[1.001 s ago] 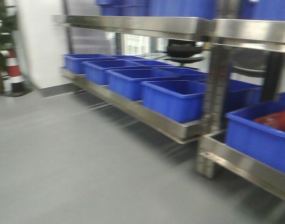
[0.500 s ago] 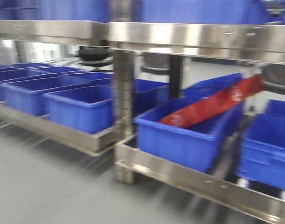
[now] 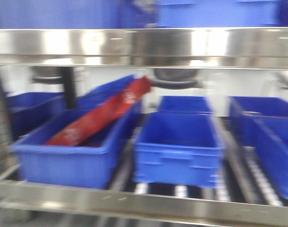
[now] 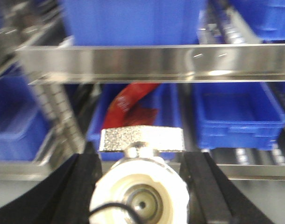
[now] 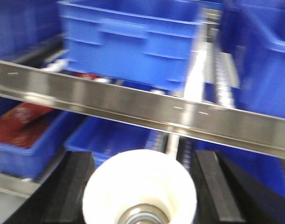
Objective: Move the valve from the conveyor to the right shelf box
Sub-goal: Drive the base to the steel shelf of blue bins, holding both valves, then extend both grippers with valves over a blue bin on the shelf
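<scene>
fingers [image 4: 81,182] of left gripper [image 4: 141,161] and right gripper [image 5: 143,158] each pinch a valve [image 4: 140,200], whose cap could clip the shelf [image 3: 144,203] at its front edge on a low reach and slip.

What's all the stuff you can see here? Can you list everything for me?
shelf: one, shiny steel, rails running across the top and bottom of the front view.
blue boxes: many, blue, in rows on the lower level, more on the level above.
red packet: one, red, leaning tilted in the left box.
valve: one, silver with a white cap, between the left pincer's fingers.
white-capped part: one, white, between the right pincer's fingers.
left pincer: one, black, closed on the valve.
right pincer: one, black, holding the white-capped part.
</scene>
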`<state>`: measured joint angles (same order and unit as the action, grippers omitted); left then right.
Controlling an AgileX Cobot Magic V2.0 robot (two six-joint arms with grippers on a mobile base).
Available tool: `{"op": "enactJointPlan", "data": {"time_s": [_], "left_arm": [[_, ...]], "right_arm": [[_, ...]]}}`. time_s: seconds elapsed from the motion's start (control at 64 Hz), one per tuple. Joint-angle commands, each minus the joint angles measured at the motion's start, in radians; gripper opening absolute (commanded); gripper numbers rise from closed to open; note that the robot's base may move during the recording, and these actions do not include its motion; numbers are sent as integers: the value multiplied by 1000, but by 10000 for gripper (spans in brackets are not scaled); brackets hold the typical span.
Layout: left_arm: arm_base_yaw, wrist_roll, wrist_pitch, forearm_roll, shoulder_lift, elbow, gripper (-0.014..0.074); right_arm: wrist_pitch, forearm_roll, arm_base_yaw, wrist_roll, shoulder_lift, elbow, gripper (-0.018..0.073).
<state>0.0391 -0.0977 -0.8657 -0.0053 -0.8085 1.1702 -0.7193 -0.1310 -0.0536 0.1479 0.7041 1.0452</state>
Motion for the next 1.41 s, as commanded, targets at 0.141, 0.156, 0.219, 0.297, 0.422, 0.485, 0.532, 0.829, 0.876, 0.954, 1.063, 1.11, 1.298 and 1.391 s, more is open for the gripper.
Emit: {"op": "enactJointPlan", "data": {"time_s": [0.141,0.156,0.219,0.297,0.422,0.485,0.532,0.829,0.876,0.954,1.063,1.11,1.298,1.391], "left_arm": [[-5,4,54,-10,10,5,-111],[-5,4,54,-10,10,5,-111],[-5,4,54,-10,10,5,-111],[-5,4,54,-10,10,5,-111],[-5,4,54,-10,10,5,-111],[-5,4,54,-10,10,5,-111],[-5,4,54,-10,10,5,-111],[-5,4,54,-10,4,5,-111],[-5,4,54,-10,4,5,-111],[-5,4,54,-10,4,5,-111],[-5,4,54,-10,4,5,-111],[-5,4,54,-10,4,5,-111],[-5,4,54,-10,4,5,-111],[-5,4,54,-10,4,5,-111]], "right_arm": [[76,1,0,4,-6,10,-154],[76,1,0,4,-6,10,-154],[76,1,0,4,-6,10,-154],[76,1,0,4,-6,10,-154],[76,1,0,4,-6,10,-154],[76,1,0,4,-6,10,-154],[78,1,0,4,-6,10,-154],[78,1,0,4,-6,10,-154],[78,1,0,4,-6,10,-154],[78,1,0,4,-6,10,-154],[78,1,0,4,-6,10,-154],[78,1,0,4,-6,10,-154],[78,1,0,4,-6,10,-154],[78,1,0,4,-6,10,-154]]}}
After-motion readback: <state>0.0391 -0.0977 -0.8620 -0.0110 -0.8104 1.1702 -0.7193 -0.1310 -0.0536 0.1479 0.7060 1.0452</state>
